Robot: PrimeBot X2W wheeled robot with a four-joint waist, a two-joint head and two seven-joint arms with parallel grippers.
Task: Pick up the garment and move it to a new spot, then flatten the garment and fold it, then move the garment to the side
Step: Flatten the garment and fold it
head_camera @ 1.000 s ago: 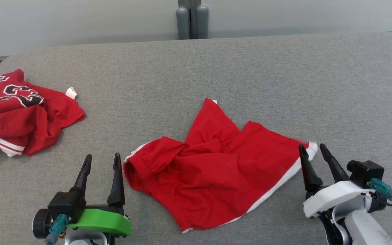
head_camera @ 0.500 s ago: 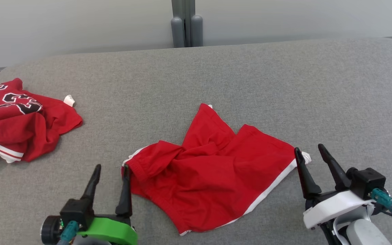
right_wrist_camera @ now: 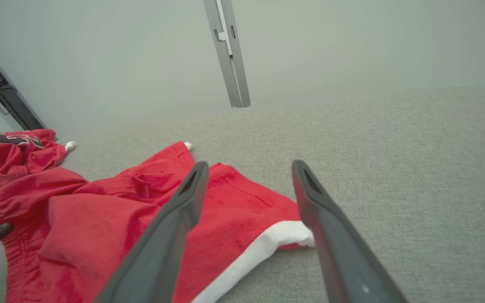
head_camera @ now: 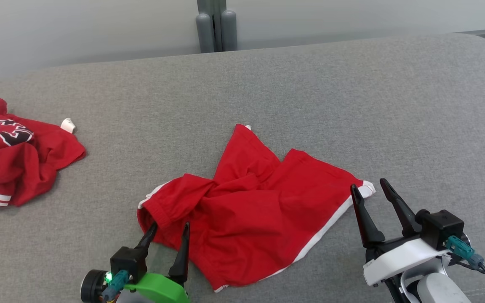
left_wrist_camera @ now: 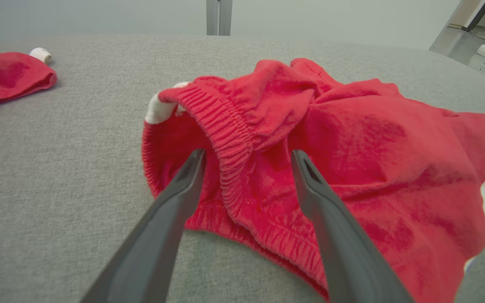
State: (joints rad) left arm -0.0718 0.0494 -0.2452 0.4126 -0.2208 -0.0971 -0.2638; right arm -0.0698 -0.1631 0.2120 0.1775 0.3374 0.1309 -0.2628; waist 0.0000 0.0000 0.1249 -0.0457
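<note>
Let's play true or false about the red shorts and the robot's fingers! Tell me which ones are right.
1. The red shorts lie crumpled on the grey surface. True.
2. The left fingers are squeezed shut on the shorts. False: they are open, one on each side of the waistband.
3. The right fingers are open, near the shorts' white-trimmed corner. True.
4. The other red garment lies on the robot's right. False: it lies on its left.

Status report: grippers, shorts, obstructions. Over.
Left gripper open, at waistband of red shorts. Right gripper open, at the hem corner. Shorts crumpled, not gripped. Red jersey far left, apart.
</note>
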